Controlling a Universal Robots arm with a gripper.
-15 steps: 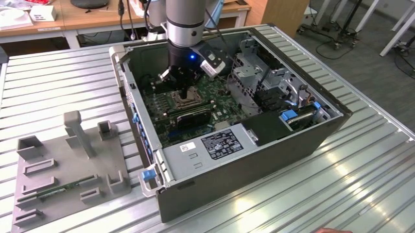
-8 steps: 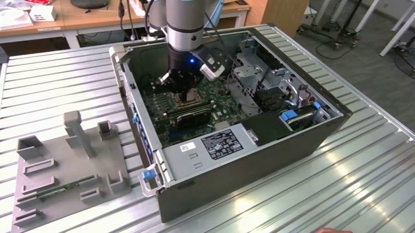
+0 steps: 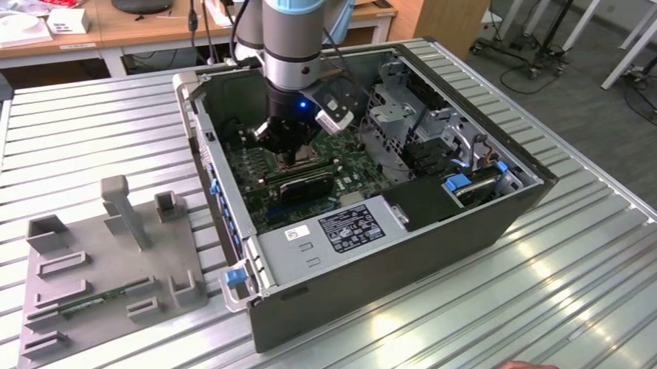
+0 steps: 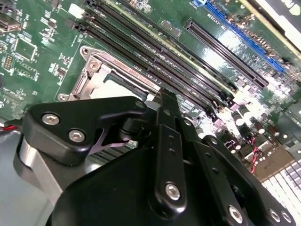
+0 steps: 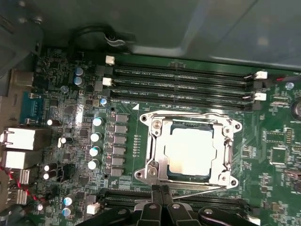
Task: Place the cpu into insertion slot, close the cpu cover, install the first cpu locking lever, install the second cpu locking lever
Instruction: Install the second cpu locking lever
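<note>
On the ribbed metal surface [image 3: 575, 292] I see the open case; my clenched, empty pincer [image 5: 163, 189] hangs just beside the cpu cover [image 5: 190, 115], lying closed over the cpu [image 5: 190, 150].

My arm [image 3: 292, 46] reaches straight down into the computer case [image 3: 411, 231]. My gripper [image 5: 162, 190] has its fingers pressed together, poised low inside that case.

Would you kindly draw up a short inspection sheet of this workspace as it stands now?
Surface: ribbed metal table, open computer case on it.
Job's things: cpu seated in insertion slot; cpu cover lies down over it.
Clutter: grey fixture tray beside the case.
Grippers: tool low over the socket's edge, fingers together.
Cables: red and black wires on the board.
Surroundings: wooden desks behind.
</note>
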